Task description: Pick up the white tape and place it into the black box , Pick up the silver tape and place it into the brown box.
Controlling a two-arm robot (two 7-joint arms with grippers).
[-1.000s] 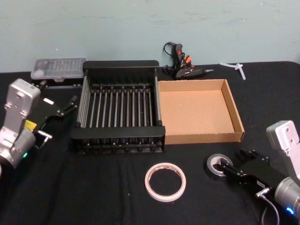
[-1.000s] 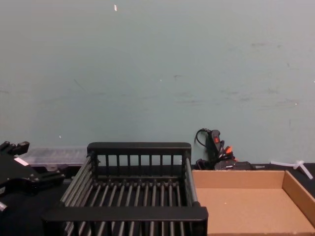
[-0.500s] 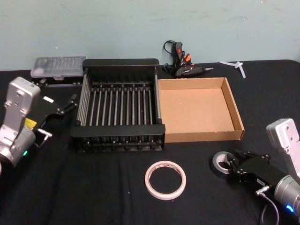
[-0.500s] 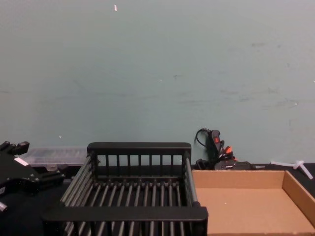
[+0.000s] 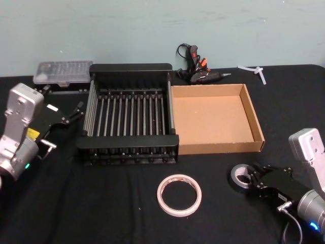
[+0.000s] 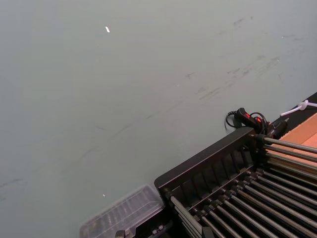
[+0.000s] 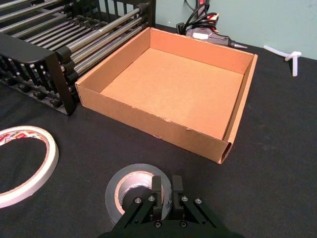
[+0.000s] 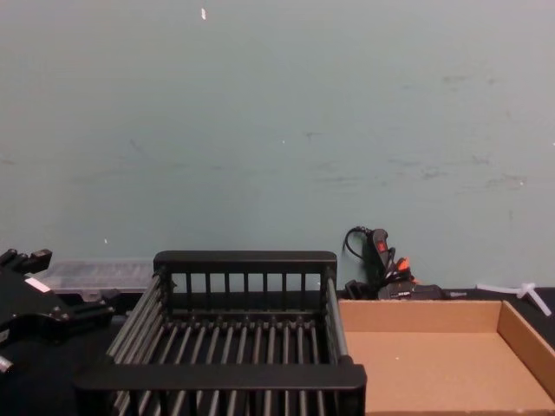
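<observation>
Right gripper (image 7: 163, 191) low at the near right of the brown box (image 5: 256, 127), wrist angled back toward the robot, fingers (image 7: 157, 194) pressed close on the near wall of the silver tape (image 7: 130, 187), one inside the core, one outside. Roll lying flat on the black cloth (image 5: 101, 203), in front of the brown box's near right corner, apart from its wall. In the head view, same gripper (image 5: 252, 177) reaching in from the lower right, silver tape (image 5: 238, 175) at its tip.

Left gripper (image 5: 78, 111) hanging to the far left of the brown box, beyond the black box (image 5: 127, 148), just off that crate's left wall, arm bent and raised; fingers wide open, gripping nothing. In the chest view, left gripper (image 8: 95, 305) dark at the left edge, level with the crate's rim (image 8: 225, 374).

White tape (image 5: 179, 195) flat on the cloth, in front of the brown box's near left corner, well left of the silver roll, red print on the inner core. Black box pressed side to side against the brown box's left wall; both hold nothing.

Behind the brown box, by the wall: a black glue gun (image 5: 195, 68) with orange parts and cable. Off its far right corner, a white plastic piece (image 5: 254, 72). Far left, behind the crate, a clear plastic case (image 5: 62, 72).
</observation>
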